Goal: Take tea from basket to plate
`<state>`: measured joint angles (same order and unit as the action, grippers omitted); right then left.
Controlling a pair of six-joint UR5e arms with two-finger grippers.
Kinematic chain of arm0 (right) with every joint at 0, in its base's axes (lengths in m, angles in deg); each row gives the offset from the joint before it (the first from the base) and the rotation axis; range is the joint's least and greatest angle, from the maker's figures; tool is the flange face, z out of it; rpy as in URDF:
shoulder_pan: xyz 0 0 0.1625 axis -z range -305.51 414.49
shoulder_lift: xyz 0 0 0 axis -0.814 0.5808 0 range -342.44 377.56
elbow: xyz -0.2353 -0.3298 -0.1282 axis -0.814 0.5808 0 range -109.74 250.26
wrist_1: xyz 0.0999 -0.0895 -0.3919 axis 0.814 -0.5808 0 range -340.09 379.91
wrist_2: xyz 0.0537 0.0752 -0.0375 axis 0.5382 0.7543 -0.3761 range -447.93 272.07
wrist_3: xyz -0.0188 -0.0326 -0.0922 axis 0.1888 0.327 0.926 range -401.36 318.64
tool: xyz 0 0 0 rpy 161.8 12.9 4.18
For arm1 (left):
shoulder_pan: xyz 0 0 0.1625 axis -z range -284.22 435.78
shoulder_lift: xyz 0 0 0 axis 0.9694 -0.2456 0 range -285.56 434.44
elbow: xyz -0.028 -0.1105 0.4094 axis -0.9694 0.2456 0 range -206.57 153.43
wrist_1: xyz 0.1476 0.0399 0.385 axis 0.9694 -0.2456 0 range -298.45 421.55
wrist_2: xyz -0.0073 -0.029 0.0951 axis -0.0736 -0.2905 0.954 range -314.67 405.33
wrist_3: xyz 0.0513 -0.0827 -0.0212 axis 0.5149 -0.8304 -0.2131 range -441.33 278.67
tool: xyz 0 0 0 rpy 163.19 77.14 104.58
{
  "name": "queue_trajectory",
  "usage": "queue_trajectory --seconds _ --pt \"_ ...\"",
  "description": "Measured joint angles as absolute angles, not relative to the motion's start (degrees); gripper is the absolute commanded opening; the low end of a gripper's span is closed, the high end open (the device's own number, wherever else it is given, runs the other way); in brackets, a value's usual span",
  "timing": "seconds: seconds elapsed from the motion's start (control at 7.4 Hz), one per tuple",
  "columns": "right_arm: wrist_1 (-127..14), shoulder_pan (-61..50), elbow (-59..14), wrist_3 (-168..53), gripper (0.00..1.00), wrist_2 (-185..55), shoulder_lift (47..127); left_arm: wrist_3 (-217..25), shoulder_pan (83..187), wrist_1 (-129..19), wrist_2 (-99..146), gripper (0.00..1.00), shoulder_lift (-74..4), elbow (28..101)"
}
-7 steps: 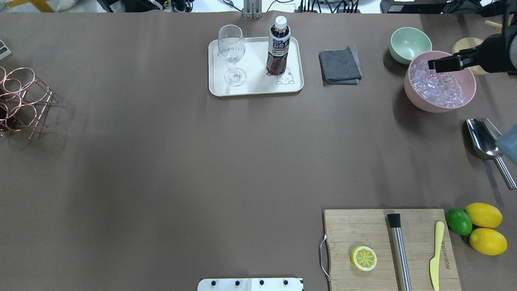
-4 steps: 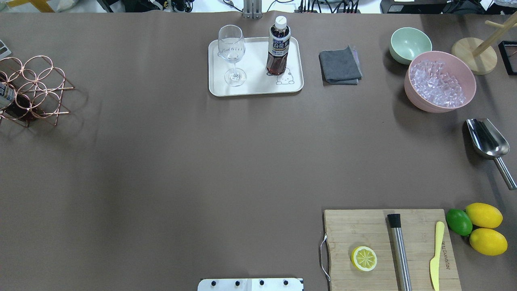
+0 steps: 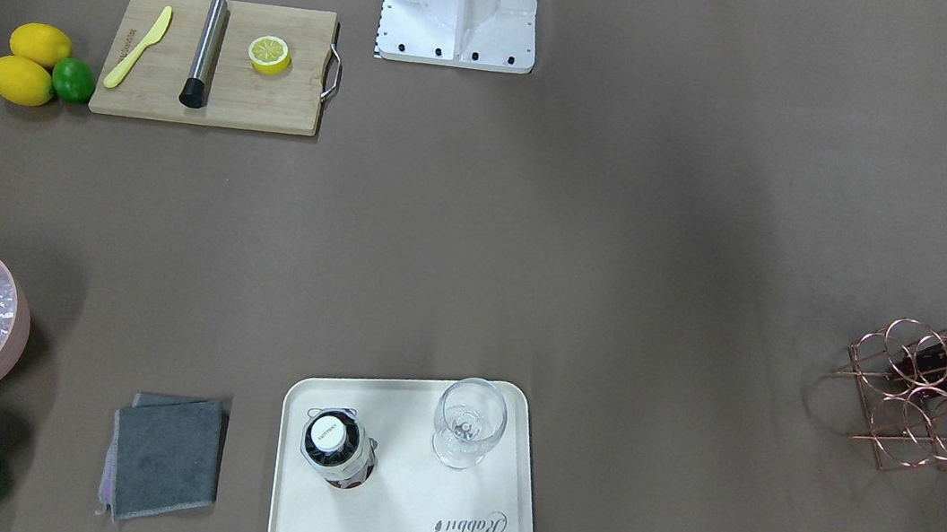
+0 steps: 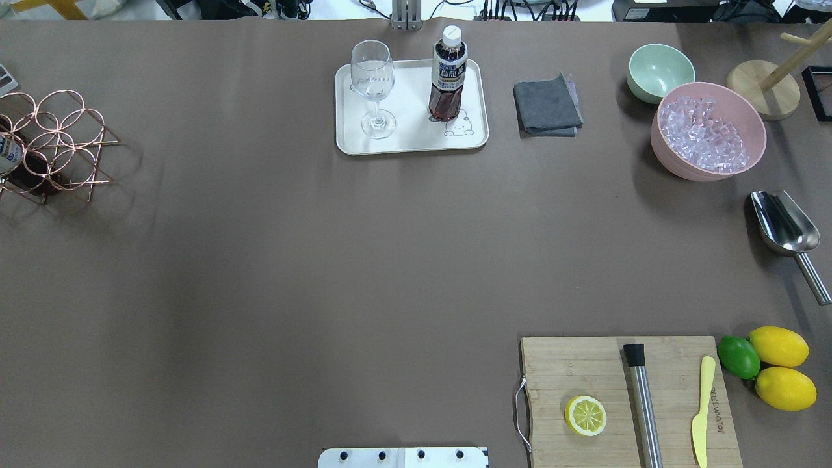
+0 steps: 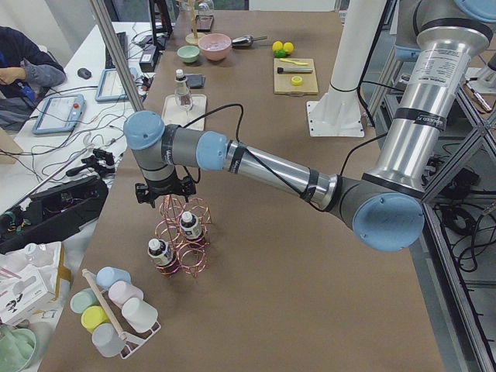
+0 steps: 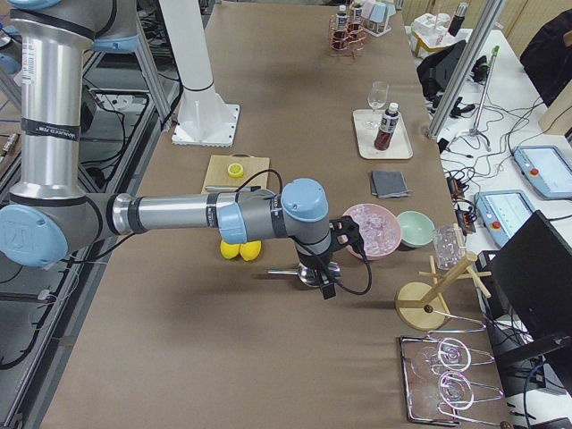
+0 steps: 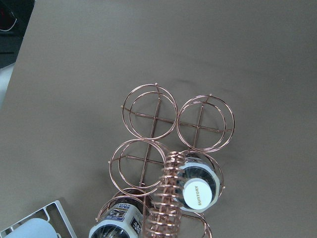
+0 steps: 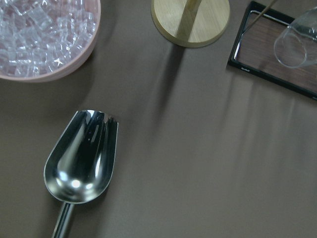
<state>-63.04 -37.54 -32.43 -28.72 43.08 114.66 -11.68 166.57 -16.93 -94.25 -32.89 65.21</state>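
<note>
One tea bottle (image 4: 448,75) stands upright on the cream plate (image 4: 411,140), next to a stemmed glass (image 4: 372,84); it also shows in the front view (image 3: 336,448). The copper wire basket (image 4: 55,140) sits at the table's left edge and holds two more tea bottles (image 7: 198,186) (image 7: 116,223) beside its coil handle (image 7: 166,198). My left gripper (image 5: 164,198) hangs just above the basket (image 5: 184,244). My right gripper (image 6: 326,284) hangs over the steel scoop. Both grippers are open.
A pink bowl of ice (image 4: 708,130), a mint bowl (image 4: 660,68), a grey cloth (image 4: 547,105) and a steel scoop (image 4: 783,224) lie at the right. A cutting board (image 4: 627,400) with a lemon half, a muddler and a knife sits near the base, with lemons and a lime (image 4: 777,364) beside it.
The dark part of my right arm over the pink bowl has left the overhead view. The basket now shows further right and further back, with a bottle visible in it.
</note>
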Motion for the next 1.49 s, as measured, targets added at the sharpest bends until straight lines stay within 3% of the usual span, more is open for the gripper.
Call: queue_trajectory --seconds 0.81,1.49 --pt "-74.7 -41.0 -28.3 -24.2 1.0 47.6 115.8 -13.2 175.8 -8.2 -93.6 0.98 -29.6 64.5" --pt "-78.5 -41.3 -26.0 -24.9 1.0 47.8 116.1 -57.1 177.8 -8.7 -93.9 0.98 -23.9 64.0"
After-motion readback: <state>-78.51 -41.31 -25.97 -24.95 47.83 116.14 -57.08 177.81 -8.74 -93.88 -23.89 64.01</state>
